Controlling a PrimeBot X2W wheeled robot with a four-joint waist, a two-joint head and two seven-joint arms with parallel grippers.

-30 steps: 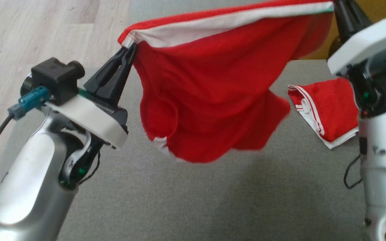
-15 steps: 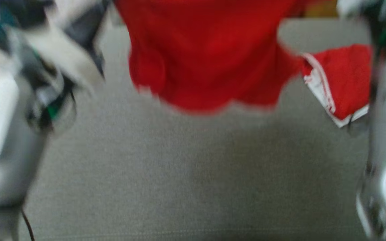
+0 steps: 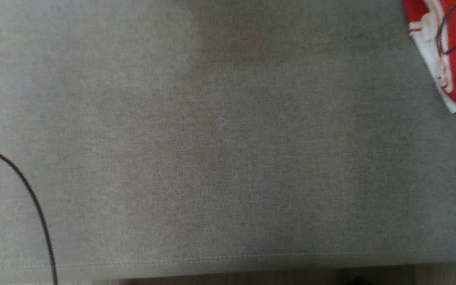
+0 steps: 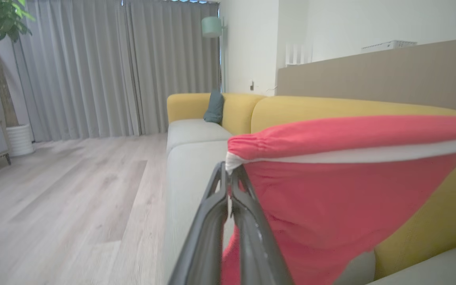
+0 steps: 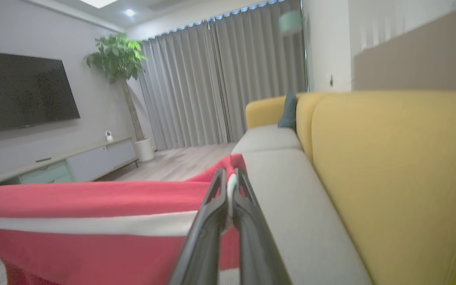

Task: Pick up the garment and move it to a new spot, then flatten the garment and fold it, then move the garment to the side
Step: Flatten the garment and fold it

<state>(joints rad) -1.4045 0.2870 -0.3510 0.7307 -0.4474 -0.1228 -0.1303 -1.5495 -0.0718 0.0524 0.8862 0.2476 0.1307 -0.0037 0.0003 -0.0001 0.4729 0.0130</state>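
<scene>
Grey sofa seat below; left jaws, right jaws each clamped tight on red garment waistband corners.

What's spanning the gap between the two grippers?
The red garment, its white-trimmed edge stretched from left gripper to right gripper; both wrist views show it.

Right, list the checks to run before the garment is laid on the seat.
1. Left pincer shut on a garment corner: ok.
2. Right pincer shut on the other corner: ok.
3. Waistband taut between them: ok.
4. Seat bare in the middle: ok.
5. Folded cloth off at the seat's right: ok.
6. Garment's lower edge clear of the seat: cannot tell.
</scene>
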